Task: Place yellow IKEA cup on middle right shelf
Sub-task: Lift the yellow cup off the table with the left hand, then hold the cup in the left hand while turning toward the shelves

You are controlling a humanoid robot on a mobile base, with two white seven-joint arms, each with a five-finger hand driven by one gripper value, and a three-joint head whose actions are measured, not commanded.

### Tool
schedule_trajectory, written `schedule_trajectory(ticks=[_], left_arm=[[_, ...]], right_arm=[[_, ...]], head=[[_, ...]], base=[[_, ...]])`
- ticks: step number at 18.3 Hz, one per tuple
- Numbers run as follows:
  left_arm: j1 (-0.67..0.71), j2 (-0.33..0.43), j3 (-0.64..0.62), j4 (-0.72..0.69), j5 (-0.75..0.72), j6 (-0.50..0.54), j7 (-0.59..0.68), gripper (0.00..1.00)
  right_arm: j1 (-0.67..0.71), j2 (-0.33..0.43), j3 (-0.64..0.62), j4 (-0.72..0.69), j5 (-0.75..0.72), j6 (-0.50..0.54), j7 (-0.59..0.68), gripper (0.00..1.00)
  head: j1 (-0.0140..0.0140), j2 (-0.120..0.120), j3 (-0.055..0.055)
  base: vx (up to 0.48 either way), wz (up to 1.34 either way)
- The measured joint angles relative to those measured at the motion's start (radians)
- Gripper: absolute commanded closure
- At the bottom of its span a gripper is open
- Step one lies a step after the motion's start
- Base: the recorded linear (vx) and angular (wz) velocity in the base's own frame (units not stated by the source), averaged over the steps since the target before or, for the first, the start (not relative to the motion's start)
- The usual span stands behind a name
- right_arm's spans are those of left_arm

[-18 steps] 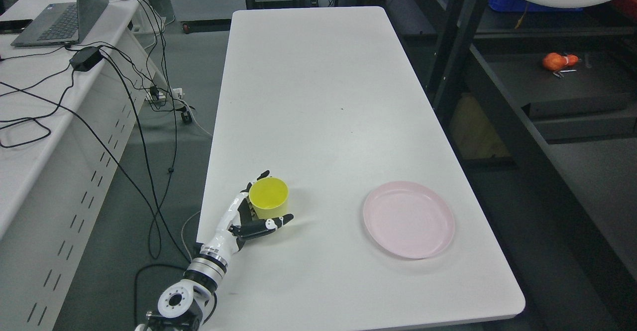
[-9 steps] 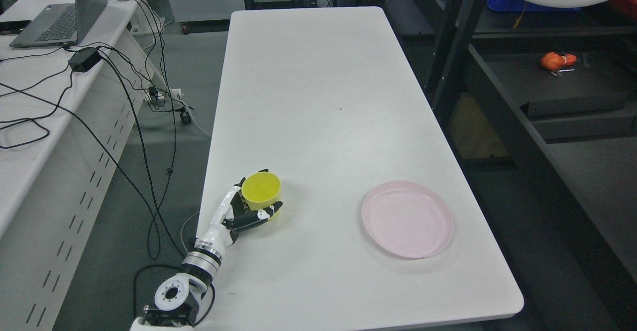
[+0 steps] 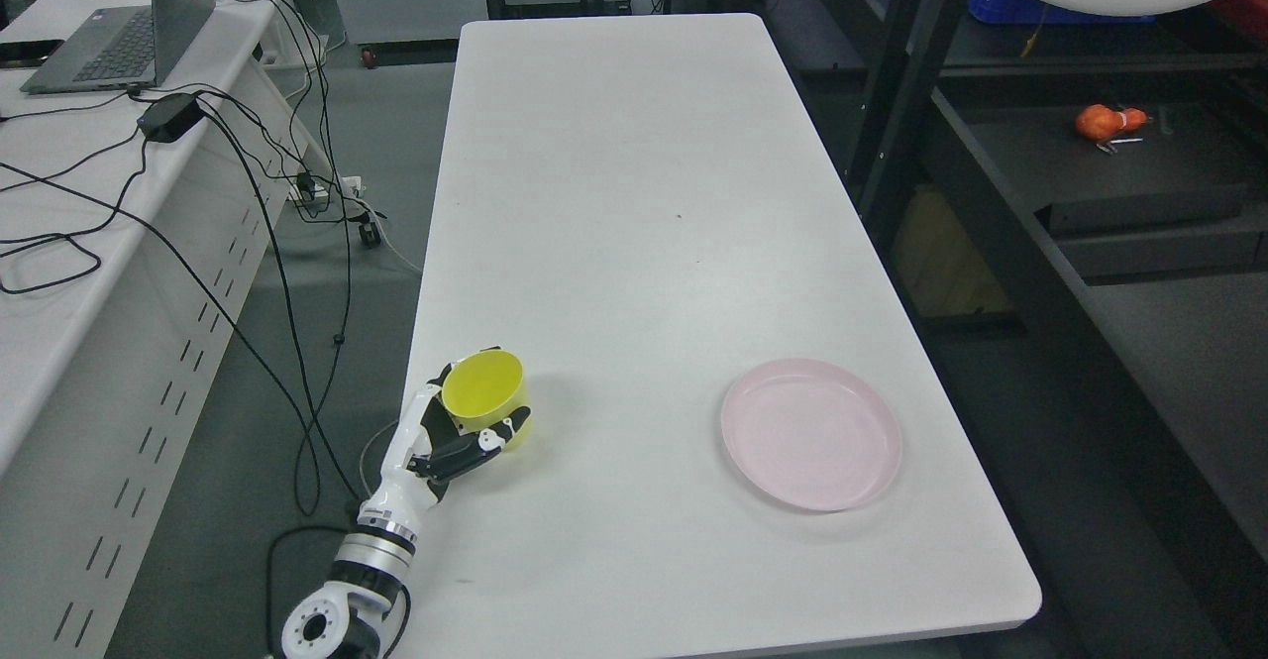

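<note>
A yellow cup (image 3: 484, 397) is held by my left hand (image 3: 458, 428) at the near left edge of the white table (image 3: 634, 193). The fingers are curled around the cup's side, and the cup is tilted slightly with its open mouth up. My left arm comes in from the lower left. The dark shelf rack (image 3: 1090, 183) stands to the right of the table. My right hand is out of view.
A pink plate (image 3: 810, 434) lies on the table's near right part. An orange object (image 3: 1109, 121) lies on a rack shelf. A side desk (image 3: 59, 233) with a laptop (image 3: 129, 35) and several cables stands at left.
My left hand closed on the yellow cup and has moved it left and toward me, lifting it slightly. The plate has not moved.
</note>
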Motion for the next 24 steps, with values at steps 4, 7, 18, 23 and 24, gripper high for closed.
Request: schedule_trajectory(ticks=[4,7,18,23,24], left_arm=[[0.07,0.0,0.009,-0.128,0.045,-0.005,0.0,1.0],[0.101,0.0,0.017,-0.202,0.063,-0.036,0.0,1.0],[0.152,0.0,0.068,-0.363,0.086,-0.087,0.0,1.0],[0.159,0.0,0.084,-0.395,0.087,-0.094,0.0,1.0],[0.16,0.0,0.086,-0.399,0.087,-0.095,0.0,1.0]], right_arm=[[0.0,0.0,0.0,0.0,0.0,0.0,0.0,0.01],[0.0,0.0,0.0,0.0,0.0,0.0,0.0,0.01],[0.0,0.0,0.0,0.0,0.0,0.0,0.0,0.01],[0.0,0.0,0.0,0.0,0.0,0.0,0.0,0.01],[0.0,0.0,0.0,0.0,0.0,0.0,0.0,0.01]], head=[[0.0,0.0,0.0],[0.0,0.0,0.0],[0.0,0.0,0.0],[0.0,0.0,0.0],[0.0,0.0,0.0]], base=[[-0.024,0.01],[-0.027,0.0],[-0.075,-0.03],[-0.172,-0.14],[-0.18,-0.16]])
